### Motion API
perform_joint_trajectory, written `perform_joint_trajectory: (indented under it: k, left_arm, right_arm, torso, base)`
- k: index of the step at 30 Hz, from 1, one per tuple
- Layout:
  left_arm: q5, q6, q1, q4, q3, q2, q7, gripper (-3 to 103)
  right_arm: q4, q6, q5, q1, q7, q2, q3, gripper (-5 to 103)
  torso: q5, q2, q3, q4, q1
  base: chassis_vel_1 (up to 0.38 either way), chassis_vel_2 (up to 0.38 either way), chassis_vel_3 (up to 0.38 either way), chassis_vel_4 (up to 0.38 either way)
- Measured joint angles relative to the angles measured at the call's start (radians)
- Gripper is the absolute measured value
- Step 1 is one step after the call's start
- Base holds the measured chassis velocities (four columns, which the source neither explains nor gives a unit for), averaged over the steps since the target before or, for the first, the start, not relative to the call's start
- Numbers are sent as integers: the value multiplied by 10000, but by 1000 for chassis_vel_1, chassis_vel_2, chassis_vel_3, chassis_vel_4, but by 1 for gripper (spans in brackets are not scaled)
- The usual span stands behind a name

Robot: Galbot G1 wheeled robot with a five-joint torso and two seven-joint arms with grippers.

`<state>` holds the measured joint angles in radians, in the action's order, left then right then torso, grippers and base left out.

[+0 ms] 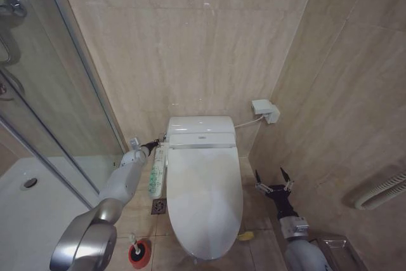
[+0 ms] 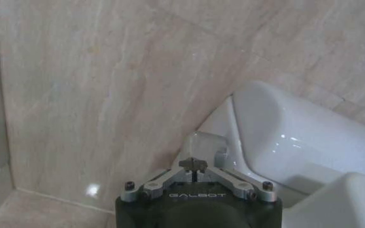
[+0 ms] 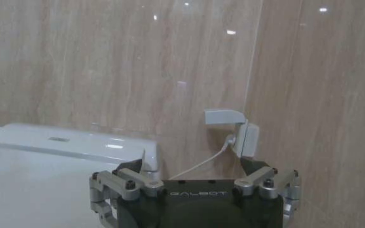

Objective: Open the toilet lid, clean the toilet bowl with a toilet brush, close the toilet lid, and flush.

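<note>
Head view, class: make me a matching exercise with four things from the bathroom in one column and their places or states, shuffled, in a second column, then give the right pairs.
Column one:
1. lid
2. brush
3. left gripper
4. right gripper

Column two:
A. open, on the floor side between the toilet and the right-hand wall
B. shut, at the rear left corner of the toilet
C. down, covering the bowl
D. standing in its red cup on the floor, left of the toilet's front

Pairs: 1-C, 2-D, 3-B, 4-A
</note>
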<state>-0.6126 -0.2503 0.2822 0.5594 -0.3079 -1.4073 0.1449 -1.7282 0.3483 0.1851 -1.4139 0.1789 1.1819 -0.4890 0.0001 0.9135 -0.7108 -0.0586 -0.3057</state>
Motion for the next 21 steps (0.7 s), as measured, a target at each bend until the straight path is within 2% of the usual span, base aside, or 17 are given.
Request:
perform_joint_trajectory:
  k: [5, 11, 17, 21]
  left_arm:
    - [60, -53, 372, 592, 184, 76, -375, 0]
    - [-201, -184, 453, 536, 123, 73, -354, 0]
    - [-354, -305, 518, 292, -18, -23, -52, 0]
    - [-335, -304, 487, 4, -72, -41, 386, 0]
  right_arm:
    - [0, 0, 0, 0, 0, 0, 0, 100]
    - [0, 0, 0, 0, 0, 0, 0, 100]
    - [0, 0, 0, 0, 0, 0, 0, 100]
    - [0, 0, 1, 0, 0, 0, 0, 100]
  torso:
    - [0, 1, 1, -5, 0]
    - [3, 2, 2, -6, 1]
    - [7, 4, 5, -2, 3]
    - [8, 6, 4, 1, 4]
  base:
    - [0, 0, 0, 0]
    - [0, 0, 0, 0]
    - [0, 0, 0, 0]
    - [0, 0, 0, 0]
